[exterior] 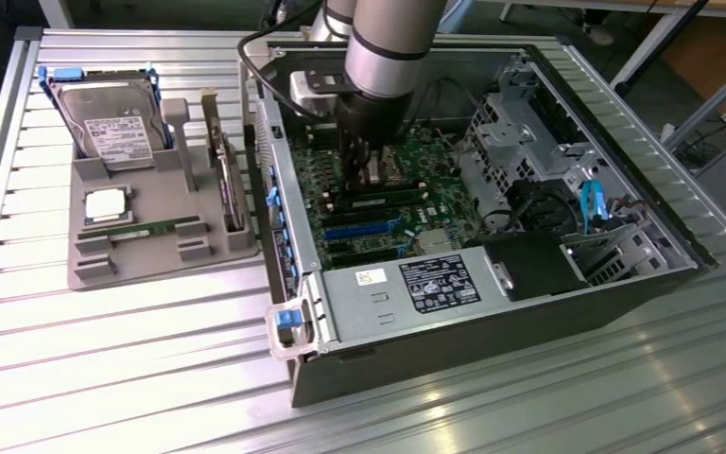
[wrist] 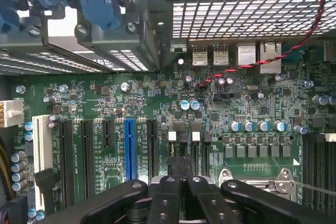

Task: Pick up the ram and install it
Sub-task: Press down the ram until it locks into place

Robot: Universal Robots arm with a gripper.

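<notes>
1. Ram (exterior: 143, 230) is seen lying flat in a slot of the grey holder tray (exterior: 86, 274) on the bench (exterior: 111, 369), well apart from the jaws, at the exterior view's left.
2. A second green stick (exterior: 382, 200) is seen lying among the slots of the motherboard (exterior: 433, 151), just below the gripper (exterior: 370, 175).
3. The jaws are shut tight together, and whether anything is pinched between them cannot be told.
4. The gripper is lowered inside the open computer case (exterior: 615, 284), directly above the motherboard.
5. In the wrist view the black fingers (wrist: 170, 200) are seen pressed side by side, with the blue expansion slot (wrist: 129, 148) and black slots of the board ahead of them.
6. A hard drive (exterior: 117, 132) in a blue frame is stood upright at the far end of the tray.
7. A square silver processor chip (exterior: 107, 203) is laid on the tray just behind the ram.
8. A tall expansion card (exterior: 224, 170) is stood on edge along the tray's side nearest the case.
</notes>
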